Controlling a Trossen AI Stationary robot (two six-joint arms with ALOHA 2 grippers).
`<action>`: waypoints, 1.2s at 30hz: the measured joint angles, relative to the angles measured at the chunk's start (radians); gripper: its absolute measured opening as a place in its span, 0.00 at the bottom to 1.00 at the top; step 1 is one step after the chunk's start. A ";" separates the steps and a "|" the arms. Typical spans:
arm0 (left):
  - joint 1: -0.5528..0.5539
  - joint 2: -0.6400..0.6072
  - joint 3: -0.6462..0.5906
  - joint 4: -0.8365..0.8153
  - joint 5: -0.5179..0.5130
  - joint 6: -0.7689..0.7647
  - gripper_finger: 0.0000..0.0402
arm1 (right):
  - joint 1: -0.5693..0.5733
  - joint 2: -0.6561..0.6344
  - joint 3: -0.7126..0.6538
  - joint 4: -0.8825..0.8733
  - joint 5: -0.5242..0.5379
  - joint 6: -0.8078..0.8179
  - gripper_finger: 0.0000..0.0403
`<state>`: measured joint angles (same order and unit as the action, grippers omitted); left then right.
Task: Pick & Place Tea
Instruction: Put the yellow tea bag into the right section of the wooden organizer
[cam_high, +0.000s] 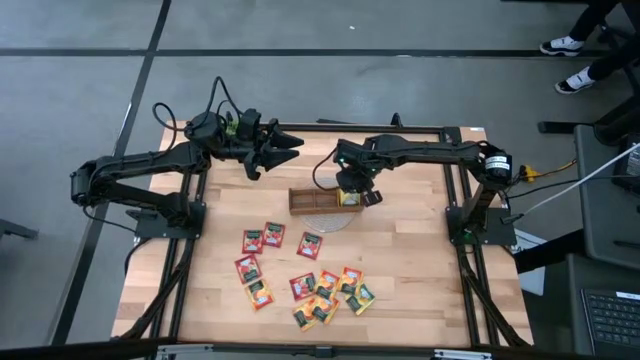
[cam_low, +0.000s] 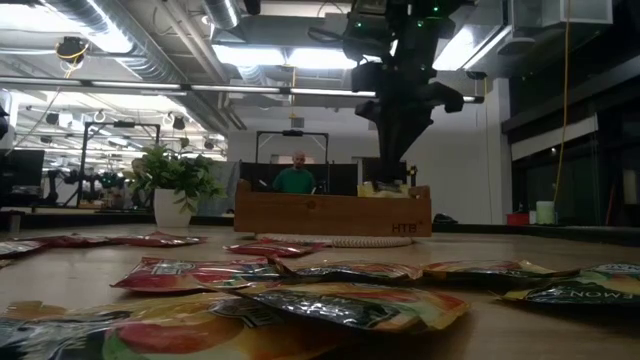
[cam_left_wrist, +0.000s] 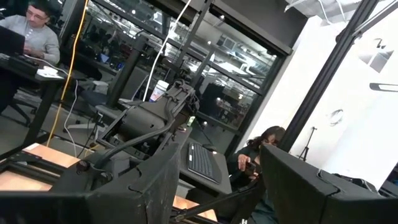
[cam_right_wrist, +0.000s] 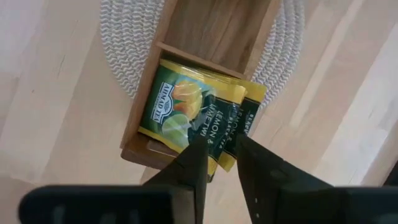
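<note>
A long wooden tray (cam_high: 310, 203) stands on a round woven mat (cam_right_wrist: 118, 43) at the table's middle. Two yellow-green tea sachets (cam_right_wrist: 180, 106) lie overlapping in its right end compartment. My right gripper (cam_right_wrist: 222, 152) points steeply down over that compartment with its fingers a little apart; the edge of the upper sachet (cam_right_wrist: 225, 134) shows in the gap. In the low view it (cam_low: 400, 170) hangs just above the tray's rim. Several red, orange and yellow-green sachets (cam_high: 305, 270) lie flat on the near half of the table. My left gripper (cam_high: 290, 150) waits open, raised near the far left. My right gripper comes from above, pointing down, with a fingertip (cam_right_wrist: 198, 155) on either side of the upper sachet's near edge (cam_right_wrist: 225, 146). The sachet lies in the tray's compartment. Whether the fingers touch it, I cannot tell.
A potted plant (cam_low: 175, 185) shows behind the tray's left end in the low view. Black frame rails (cam_high: 455, 200) run along the table's left and right sides. People sit at desks beyond the table (cam_low: 297, 178). Bare wood lies to the right of the loose sachets (cam_high: 420, 270).
</note>
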<state>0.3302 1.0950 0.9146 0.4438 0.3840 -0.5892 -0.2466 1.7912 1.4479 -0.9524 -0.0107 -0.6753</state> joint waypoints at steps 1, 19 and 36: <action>0.000 0.000 0.000 0.000 0.000 0.000 0.54 | 0.000 0.000 0.000 0.000 0.000 0.025 0.22; -0.001 0.000 0.000 0.000 0.001 0.000 0.54 | 0.134 -0.002 0.000 -0.058 -0.057 0.580 0.26; -0.056 0.000 0.000 -0.029 0.004 0.000 0.54 | 0.454 -0.003 0.000 -0.056 -0.115 1.454 0.56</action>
<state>0.2737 1.0954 0.9146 0.4144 0.3878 -0.5892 0.2077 1.7885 1.4483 -1.0079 -0.1252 0.7784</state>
